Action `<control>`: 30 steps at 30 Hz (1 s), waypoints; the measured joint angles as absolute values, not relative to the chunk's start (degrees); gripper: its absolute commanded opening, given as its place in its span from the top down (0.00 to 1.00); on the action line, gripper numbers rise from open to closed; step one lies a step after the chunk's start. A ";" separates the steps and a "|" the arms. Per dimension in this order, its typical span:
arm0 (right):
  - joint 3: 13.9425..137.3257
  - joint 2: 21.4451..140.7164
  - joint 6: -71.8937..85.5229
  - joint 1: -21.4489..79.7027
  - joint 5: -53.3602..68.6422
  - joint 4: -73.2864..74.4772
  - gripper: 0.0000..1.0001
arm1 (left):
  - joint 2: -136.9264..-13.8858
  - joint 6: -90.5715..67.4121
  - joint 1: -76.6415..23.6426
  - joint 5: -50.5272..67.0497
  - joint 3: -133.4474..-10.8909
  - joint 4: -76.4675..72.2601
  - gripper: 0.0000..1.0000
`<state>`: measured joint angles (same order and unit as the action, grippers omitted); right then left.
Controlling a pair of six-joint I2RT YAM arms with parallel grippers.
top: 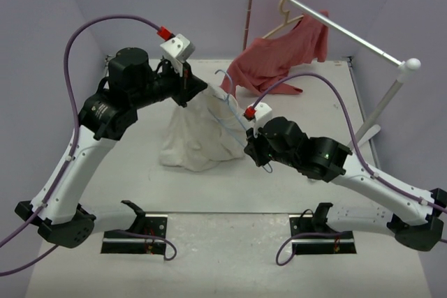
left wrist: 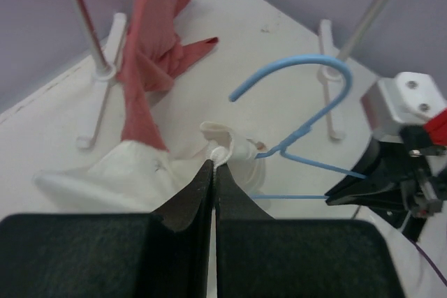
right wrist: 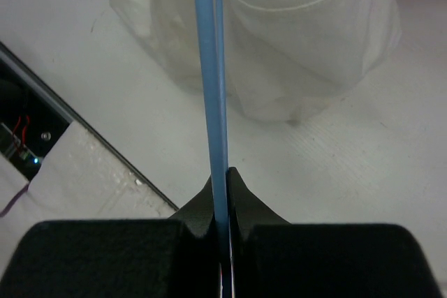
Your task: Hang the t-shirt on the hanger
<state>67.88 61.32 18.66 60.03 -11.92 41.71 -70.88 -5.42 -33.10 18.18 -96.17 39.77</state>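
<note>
From above: found the t-shirt heaped in a cone near the middle of the table, hem spread on the surface, top lifted clear. Noted the left gripper pressed together on that raised top. Noted the hanger tilted against the cloth on its right side, lower wire pinched by the right gripper. Logged a red shirt on a beige hanger, hung from a rail toward the far right corner. From the left wrist: confirmed fingers clamped on the cream collar, with the blue hook rising just beside it; could not tell whether any wire sits inside the garment. From the right wrist: confirmed jaws closed tight on the blue wire, running straight ahead across the pale cloth resting on the table beyond.
</note>
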 measured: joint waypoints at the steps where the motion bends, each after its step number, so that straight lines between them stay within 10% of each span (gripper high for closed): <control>1: 68.27 61.34 19.54 60.32 -13.31 41.57 1.00 | -70.63 -5.97 -33.10 14.98 -95.92 39.77 1.00; 30: 62.94 64.17 21.53 59.23 -10.00 15.13 1.00 | -60.91 -23.27 -42.68 5.01 -78.00 17.84 0.91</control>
